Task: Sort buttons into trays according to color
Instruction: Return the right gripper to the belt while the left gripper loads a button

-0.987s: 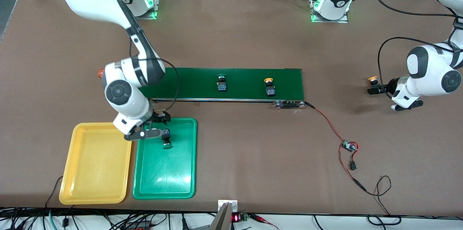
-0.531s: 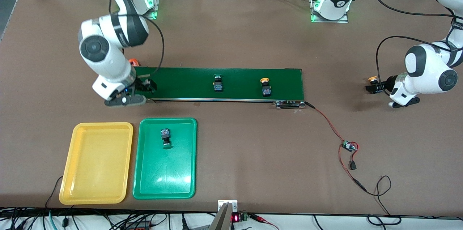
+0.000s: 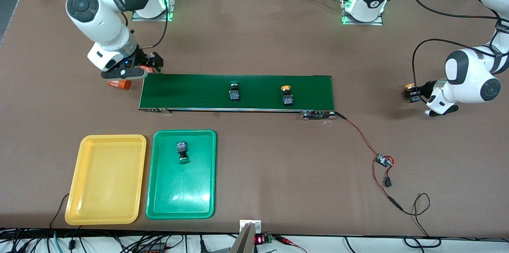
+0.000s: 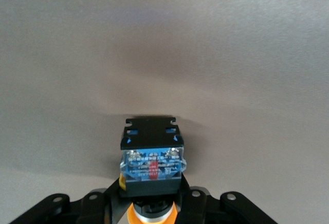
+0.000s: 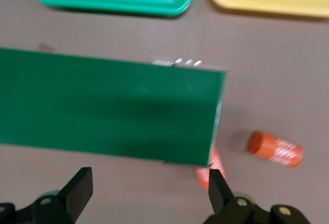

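1. At the left arm's end of the table, my left gripper point(image 3: 415, 96) pinches a yellow button point(image 4: 151, 160).
2. Right gripper point(image 3: 149, 66) hangs spread over the conveyor belt point(image 3: 238, 92) end.
3. Next I judge: set it on the belt, bound for the yellow tray point(image 3: 105, 213).

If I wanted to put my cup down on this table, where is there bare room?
Broad bare tabletop lies between the arm bases and the conveyor belt, and between the belt and the table's front edge, beside the green tray. The yellow tray holds nothing. It is crowded around the red wires and the belt's buttons.
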You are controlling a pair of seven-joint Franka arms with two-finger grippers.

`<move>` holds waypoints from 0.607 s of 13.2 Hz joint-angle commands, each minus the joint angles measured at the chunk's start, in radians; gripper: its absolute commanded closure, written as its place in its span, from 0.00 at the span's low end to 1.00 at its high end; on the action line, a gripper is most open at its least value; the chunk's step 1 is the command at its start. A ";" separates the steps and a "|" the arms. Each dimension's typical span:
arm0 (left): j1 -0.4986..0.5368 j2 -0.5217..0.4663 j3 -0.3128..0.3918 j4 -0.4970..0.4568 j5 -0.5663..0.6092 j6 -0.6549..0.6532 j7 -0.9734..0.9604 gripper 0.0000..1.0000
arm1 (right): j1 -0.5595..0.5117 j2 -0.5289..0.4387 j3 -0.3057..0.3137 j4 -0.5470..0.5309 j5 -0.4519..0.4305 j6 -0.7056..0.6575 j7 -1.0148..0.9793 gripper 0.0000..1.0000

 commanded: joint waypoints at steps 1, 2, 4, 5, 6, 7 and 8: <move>-0.039 -0.055 -0.037 0.056 0.029 -0.079 0.006 1.00 | -0.030 -0.019 0.086 -0.037 0.025 0.010 0.066 0.00; -0.066 -0.075 -0.058 0.068 0.024 -0.102 0.006 1.00 | -0.034 -0.010 0.107 -0.037 0.027 0.027 0.070 0.00; -0.144 -0.113 -0.091 0.080 0.015 -0.122 0.006 1.00 | -0.036 0.013 0.141 -0.038 0.030 0.068 0.077 0.00; -0.209 -0.129 -0.091 0.079 0.014 -0.124 0.006 1.00 | -0.036 0.030 0.157 -0.038 0.031 0.097 0.107 0.00; -0.270 -0.130 -0.094 0.080 0.003 -0.124 0.005 1.00 | -0.034 0.054 0.173 -0.038 0.031 0.129 0.153 0.00; -0.318 -0.132 -0.094 0.080 -0.053 -0.119 0.002 1.00 | -0.034 0.088 0.193 -0.035 0.047 0.172 0.200 0.00; -0.361 -0.132 -0.094 0.080 -0.143 -0.110 0.002 1.00 | -0.033 0.114 0.207 -0.035 0.054 0.217 0.227 0.00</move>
